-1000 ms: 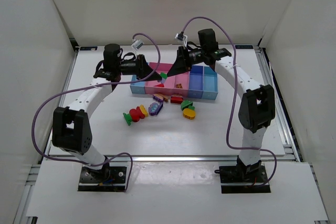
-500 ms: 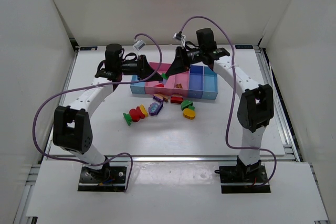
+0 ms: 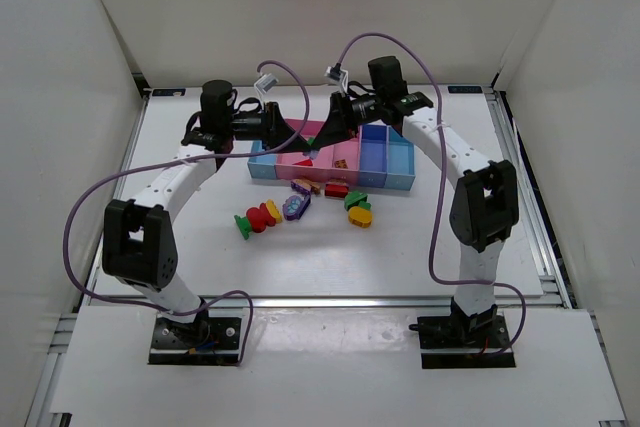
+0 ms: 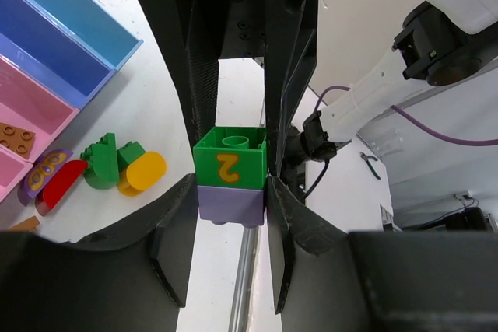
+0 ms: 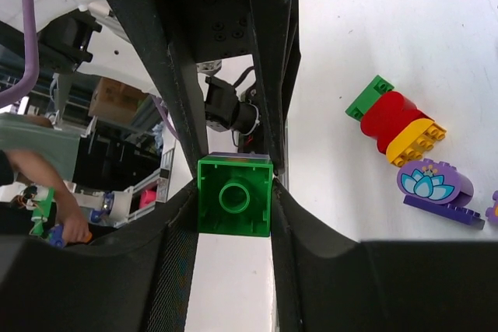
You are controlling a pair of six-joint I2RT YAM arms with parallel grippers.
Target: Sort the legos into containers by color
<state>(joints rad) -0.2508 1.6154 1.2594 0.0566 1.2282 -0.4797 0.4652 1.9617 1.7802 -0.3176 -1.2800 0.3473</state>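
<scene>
From above, both arms reach over the pink middle of the containers (image 3: 395, 184). The left claw (image 3: 300, 137) and right claw (image 3: 325, 136) meet tip to tip above that row, with a speck of green between them. The other loose legos (image 3: 300, 205) lie on the table (image 3: 450, 247) just in front of the row.

The left wrist view shows the left claw (image 4: 230, 192) closed narrowly on a stack (image 4: 230, 180): a green block (image 4: 230, 157) marked "2" sits on a lilac block (image 4: 231, 204).

In the right wrist view, the right claw (image 5: 233, 200) pinches the green block (image 5: 234, 196) by its sides, hollow underside facing the camera.

Two colours joined cannot go into one bin. The double grip looks meant to pull them apart above the row.
</scene>
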